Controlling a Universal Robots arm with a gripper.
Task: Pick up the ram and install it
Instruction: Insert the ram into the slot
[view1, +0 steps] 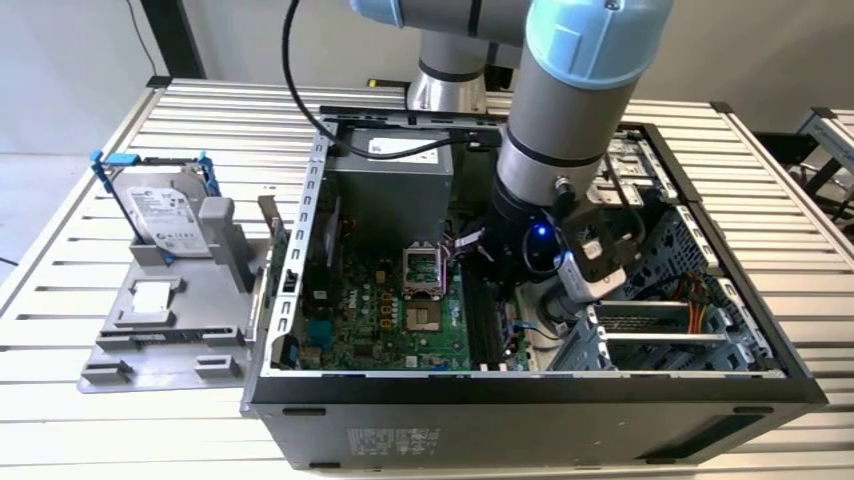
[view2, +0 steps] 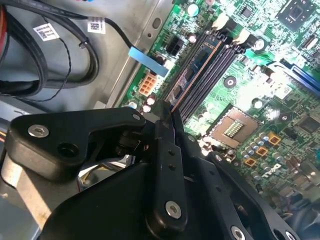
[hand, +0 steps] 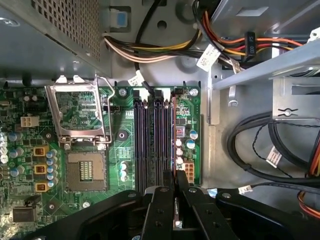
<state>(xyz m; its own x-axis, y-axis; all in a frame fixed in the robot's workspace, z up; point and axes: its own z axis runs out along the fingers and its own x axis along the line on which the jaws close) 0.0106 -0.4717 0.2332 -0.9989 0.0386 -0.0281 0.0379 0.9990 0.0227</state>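
The claw (hand: 175, 186) is clamped on one end of the ram (hand: 174, 135), a finger on either face. We find the stick edge-on along the outermost of the memory slots (hand: 150, 140) — the one nearest the board's edge; whether it is seated we cannot tell. Capacitors (hand: 192, 144) and an orange connector (hand: 188, 167) stand just beside it. A metal bracket (hand: 214, 107) and black cables (hand: 250, 150) crowd that side — the CPU socket (hand: 85, 172) lies on the other.

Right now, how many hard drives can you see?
1: a silver hard drive in a blue bracket, propped on the grey holder at the exterior view's left, outside the computer case. Others may hide inside.
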